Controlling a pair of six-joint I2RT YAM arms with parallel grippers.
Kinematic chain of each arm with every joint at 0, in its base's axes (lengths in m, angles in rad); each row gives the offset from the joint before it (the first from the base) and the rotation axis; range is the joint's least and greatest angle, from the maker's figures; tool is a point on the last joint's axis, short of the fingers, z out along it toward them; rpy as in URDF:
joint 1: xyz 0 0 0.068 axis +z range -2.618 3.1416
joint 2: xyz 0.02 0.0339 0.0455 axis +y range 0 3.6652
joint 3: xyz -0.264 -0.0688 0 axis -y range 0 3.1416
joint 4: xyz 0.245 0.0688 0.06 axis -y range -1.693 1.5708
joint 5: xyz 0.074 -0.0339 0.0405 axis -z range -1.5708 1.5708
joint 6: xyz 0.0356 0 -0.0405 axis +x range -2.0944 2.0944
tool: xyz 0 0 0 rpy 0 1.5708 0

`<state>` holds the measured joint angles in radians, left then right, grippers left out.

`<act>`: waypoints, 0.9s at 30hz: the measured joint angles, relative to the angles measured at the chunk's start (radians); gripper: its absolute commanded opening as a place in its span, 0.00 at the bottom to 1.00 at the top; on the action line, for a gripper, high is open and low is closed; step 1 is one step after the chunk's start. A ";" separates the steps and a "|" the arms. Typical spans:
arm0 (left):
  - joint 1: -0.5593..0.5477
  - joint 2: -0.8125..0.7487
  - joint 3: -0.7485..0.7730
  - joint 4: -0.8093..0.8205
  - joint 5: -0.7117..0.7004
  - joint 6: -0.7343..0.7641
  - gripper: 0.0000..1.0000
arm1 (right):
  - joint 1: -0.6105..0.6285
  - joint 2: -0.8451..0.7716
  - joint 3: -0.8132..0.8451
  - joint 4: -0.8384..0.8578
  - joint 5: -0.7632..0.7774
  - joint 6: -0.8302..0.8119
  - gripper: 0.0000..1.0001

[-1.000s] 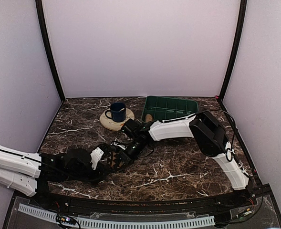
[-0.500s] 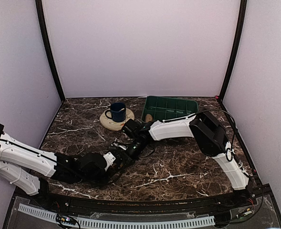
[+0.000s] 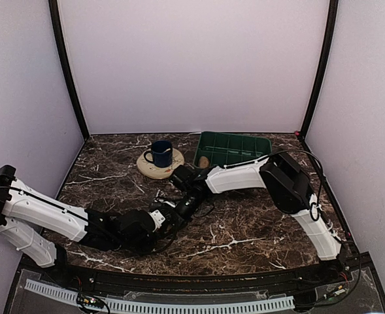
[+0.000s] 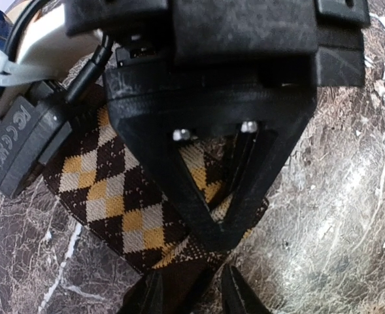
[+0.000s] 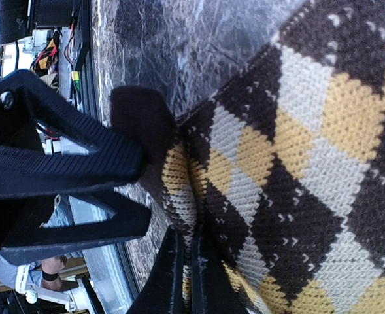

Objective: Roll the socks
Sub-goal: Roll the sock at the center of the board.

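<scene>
**Argyle sock** [image 4: 107, 196]: dark brown with tan and pale grey diamonds. It lies flat on the marble table [image 3: 244, 229], left of centre, in the narrow gap where the two arms meet. In the top view the arms hide nearly all of it.

**Long axis:** in the left wrist view the band runs from upper left down to lower right, then narrows toward the bottom edge. That puts it roughly along the line joining the two tools, one end toward each.

**Left gripper** [image 4: 192, 294]:
- It sits at the near-left end, low over the table.
- The fingers are spread, with a strip of dark cloth lying between them.
- I cannot tell whether the pads bear on the cloth.

**Right gripper** [image 5: 184, 261]:
- It reaches in from the far-right side, directly opposing the left one.
- The fingers are pressed together, with the tips at a bunched edge of the sock.
- Whether a fold is nipped between them I cannot tell.

**Judgement:** both tools are about equally close. Any roll would have to travel along the axis from one gripper toward the other, so one end must be held down while the other is turned over.

**Further out:**
- A green tray [image 3: 234, 147] sits at the far edge, with a small tan bundle [image 3: 204, 161] at its near-left corner. This is possibly the plain sock, but it is too small to be sure.
- A blue mug [image 3: 159, 154] stands on a round wooden coaster [image 3: 154, 170], well apart from the work.
</scene>
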<state>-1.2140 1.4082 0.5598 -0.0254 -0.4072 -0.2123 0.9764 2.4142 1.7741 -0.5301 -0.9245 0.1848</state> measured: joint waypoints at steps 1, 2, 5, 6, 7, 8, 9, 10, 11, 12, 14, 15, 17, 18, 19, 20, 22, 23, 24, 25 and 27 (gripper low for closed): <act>0.000 0.004 0.001 -0.001 0.002 0.001 0.34 | -0.002 -0.002 -0.005 0.001 -0.003 0.000 0.00; 0.000 0.008 0.002 -0.002 0.005 0.003 0.34 | -0.003 -0.004 -0.010 0.002 -0.005 -0.001 0.00; 0.000 0.014 0.003 -0.005 0.013 0.005 0.34 | -0.006 -0.008 -0.019 0.003 -0.011 -0.004 0.00; 0.000 0.016 0.004 -0.008 0.016 0.005 0.34 | -0.007 -0.011 -0.024 0.001 -0.012 -0.005 0.00; 0.000 0.019 0.006 -0.009 0.021 0.005 0.34 | -0.007 -0.013 -0.027 0.001 -0.012 -0.007 0.00; 0.000 0.021 0.007 -0.010 0.025 0.006 0.34 | -0.008 -0.015 -0.028 -0.001 -0.013 -0.008 0.00; 0.000 0.021 0.008 -0.010 0.027 0.007 0.34 | -0.008 -0.016 -0.031 -0.001 -0.014 -0.009 0.00; 0.000 0.021 0.009 -0.010 0.030 0.007 0.33 | -0.009 -0.017 -0.033 -0.002 -0.015 -0.010 0.00; -0.001 0.022 0.009 -0.010 0.032 0.008 0.33 | -0.010 -0.017 -0.034 -0.003 -0.016 -0.011 0.00; -0.001 0.023 0.010 -0.010 0.034 0.009 0.33 | -0.010 -0.017 -0.034 -0.003 -0.017 -0.012 0.00; -0.001 0.028 0.010 -0.010 0.043 0.011 0.33 | -0.010 -0.018 -0.036 -0.003 -0.019 -0.013 0.00; -0.001 0.031 0.010 -0.010 0.047 0.012 0.33 | -0.010 -0.018 -0.036 -0.003 -0.019 -0.014 0.00; -0.001 0.040 0.012 -0.011 0.054 0.017 0.32 | -0.011 -0.018 -0.038 -0.003 -0.021 -0.016 0.00; -0.001 0.045 0.014 -0.011 0.056 0.018 0.32 | -0.011 -0.019 -0.039 -0.003 -0.021 -0.016 0.00; -0.001 0.051 0.017 -0.011 0.058 0.019 0.32 | -0.011 -0.019 -0.039 -0.003 -0.022 -0.016 0.00; -0.001 0.058 0.022 -0.014 0.059 0.019 0.32 | -0.011 -0.019 -0.040 -0.003 -0.023 -0.017 0.00; -0.001 0.071 0.031 -0.016 0.058 0.019 0.32 | -0.011 -0.019 -0.040 -0.005 -0.023 -0.019 0.00; -0.001 0.077 0.036 -0.018 0.056 0.019 0.32 | -0.011 -0.019 -0.040 -0.005 -0.025 -0.019 0.00; -0.001 0.081 0.040 -0.019 0.055 0.019 0.33 | -0.012 -0.019 -0.041 -0.006 -0.026 -0.019 0.00; -0.001 0.085 0.043 -0.021 0.053 0.019 0.32 | -0.013 -0.019 -0.041 -0.007 -0.028 -0.020 0.00; -0.001 0.091 0.048 -0.022 0.051 0.019 0.32 | -0.015 -0.019 -0.043 -0.010 -0.031 -0.023 0.00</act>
<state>-1.2148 1.4990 0.6079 -0.0471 -0.3561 -0.1928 0.9615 2.3955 1.7313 -0.5396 -0.9558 0.1623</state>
